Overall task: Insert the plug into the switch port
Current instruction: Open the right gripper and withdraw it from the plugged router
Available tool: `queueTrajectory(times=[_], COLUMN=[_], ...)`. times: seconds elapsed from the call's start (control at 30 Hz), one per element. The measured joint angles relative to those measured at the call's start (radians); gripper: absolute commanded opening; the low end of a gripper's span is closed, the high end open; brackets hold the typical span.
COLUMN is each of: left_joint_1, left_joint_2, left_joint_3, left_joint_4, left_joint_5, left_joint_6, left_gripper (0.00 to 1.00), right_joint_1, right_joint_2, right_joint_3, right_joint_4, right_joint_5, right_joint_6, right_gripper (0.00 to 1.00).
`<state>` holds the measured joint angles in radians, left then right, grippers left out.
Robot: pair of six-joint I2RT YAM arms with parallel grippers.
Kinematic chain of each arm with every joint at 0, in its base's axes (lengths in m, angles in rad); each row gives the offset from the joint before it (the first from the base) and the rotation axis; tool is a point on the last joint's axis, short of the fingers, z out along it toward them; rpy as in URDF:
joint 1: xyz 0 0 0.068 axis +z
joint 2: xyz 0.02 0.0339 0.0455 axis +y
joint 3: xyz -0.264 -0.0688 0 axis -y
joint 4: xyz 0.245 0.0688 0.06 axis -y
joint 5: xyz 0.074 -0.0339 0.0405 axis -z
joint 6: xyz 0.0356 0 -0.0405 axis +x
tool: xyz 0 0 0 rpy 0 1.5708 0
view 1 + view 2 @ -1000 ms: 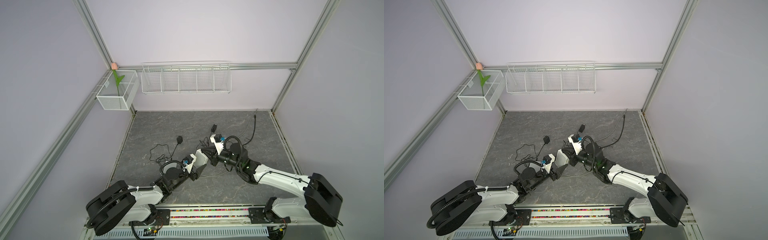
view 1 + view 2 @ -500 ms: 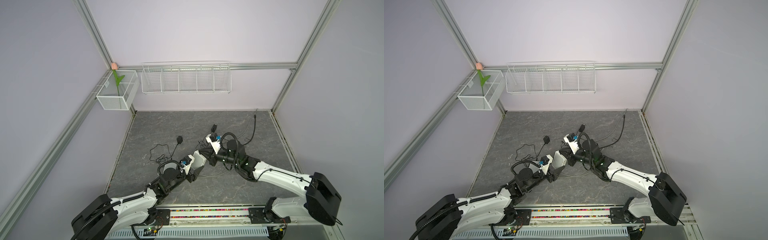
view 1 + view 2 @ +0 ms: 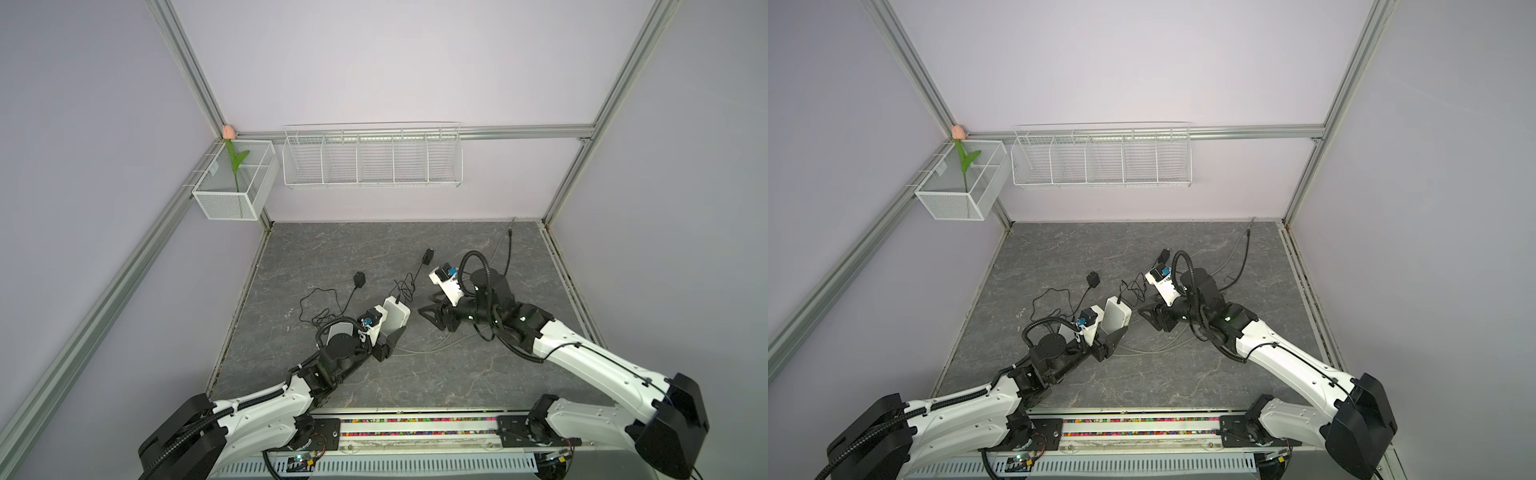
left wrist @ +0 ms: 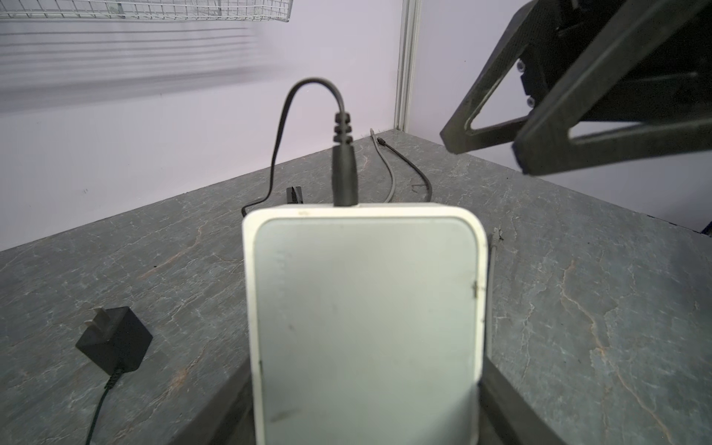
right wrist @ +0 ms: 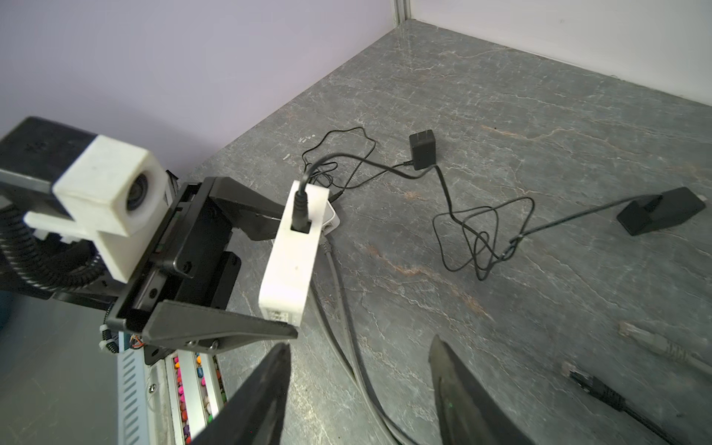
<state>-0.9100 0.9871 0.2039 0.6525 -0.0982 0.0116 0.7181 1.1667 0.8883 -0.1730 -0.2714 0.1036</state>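
Plug sits in the switch.
Left gripper clamps the switch near centre in both top views; right gripper, jaws apart and empty, hangs just right.

No word, brand, number or sign can be read anywhere in these views. The white rounded plastic switch box, clamped between the fingers of the left gripper, has a faint pale marking along one long edge of its flat face, just above the fingers. It is too washed out to make out any letters. Well apart from the fingers, a small white tag hangs on the white wire-mesh basket on the wall. The tag is too small to tell whether anything is printed on it.
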Motion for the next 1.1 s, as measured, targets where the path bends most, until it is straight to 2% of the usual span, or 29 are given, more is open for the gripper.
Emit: queueTrajectory(times=[0.17, 0.43, 0.63, 0.87, 0.9, 0.93, 0.97, 1.0, 1.1], left_joint_1=[0.0, 0.0, 0.0, 0.0, 0.0, 0.0, 0.0, 0.0, 0.0], left_joint_2=[0.021, 0.005, -0.056, -0.175, -0.211, -0.251, -0.283, -0.328, -0.452], left_joint_3=[0.002, 0.002, -0.03, -0.096, -0.102, -0.108, -0.111, -0.113, -0.113], left_joint_4=[-0.001, -0.04, -0.058, -0.131, -0.154, -0.175, -0.193, -0.218, -0.29], left_joint_5=[0.006, 0.026, 0.027, 0.008, -0.004, -0.018, -0.032, -0.05, -0.116], left_joint_6=[0.0, -0.015, -0.043, -0.067, -0.071, -0.074, -0.079, -0.082, -0.086], left_gripper=[0.0, 0.0, 0.0, 0.0, 0.0, 0.0, 0.0, 0.0, 0.0], right_joint_1=[-0.085, -0.241, -0.254, -0.254, -0.254, -0.254, -0.254, -0.254, -0.259], right_joint_2=[0.048, 0.403, 0.666, 0.923, 0.954, 0.979, 0.999, 1.019, 1.07], right_joint_3=[0.01, 0.147, 0.339, 0.531, 0.553, 0.57, 0.586, 0.605, 0.68], right_joint_4=[-0.003, 0.064, 0.15, 0.183, 0.183, 0.182, 0.182, 0.179, 0.152], right_joint_5=[0.011, -0.042, -0.08, -0.069, -0.067, -0.066, -0.067, -0.067, -0.06], right_joint_6=[0.046, 0.216, 0.307, 0.361, 0.365, 0.371, 0.378, 0.383, 0.4], right_gripper=[0.66, 0.65, 0.63, 0.55, 0.46, 0.25, 0.11, 0.07, 0.06])
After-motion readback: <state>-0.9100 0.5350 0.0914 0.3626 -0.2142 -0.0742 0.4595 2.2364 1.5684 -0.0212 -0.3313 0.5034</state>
